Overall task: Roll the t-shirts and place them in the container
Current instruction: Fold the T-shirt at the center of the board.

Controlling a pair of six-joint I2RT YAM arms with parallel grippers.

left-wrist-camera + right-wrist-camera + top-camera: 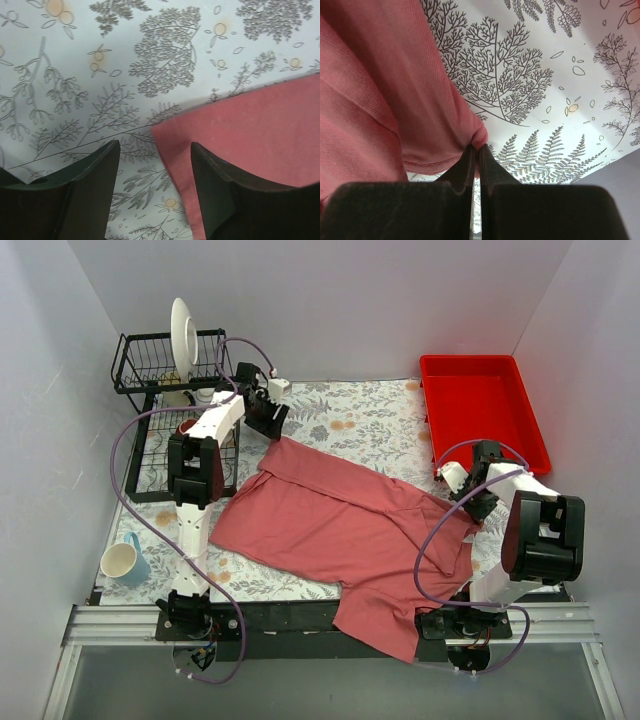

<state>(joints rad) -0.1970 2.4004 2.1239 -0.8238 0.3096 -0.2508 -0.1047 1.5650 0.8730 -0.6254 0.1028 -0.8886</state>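
One t-shirt (340, 530) lies spread across the middle of the table (370, 420), part draped over the near edge, top view. Left wrist: your left gripper (155, 150) is released, jaws apart over a cloth corner. Right wrist: your right gripper (476, 147) is clenched on the t-shirt's edge.

On my screen: t-shirt (340, 525) plain dusty salmon-red, fine ribbed weave in right wrist view; table cover (370, 420) white with grey-black fern and leaf print, small pale-orange spots; tray (480, 405) bright red; wire rack (150, 365) black; plate (183, 335) white; mug (125, 562) light blue, I read cream inside; left arm (195, 525) and right arm (545, 530) white and black; cables (113, 462) purple.
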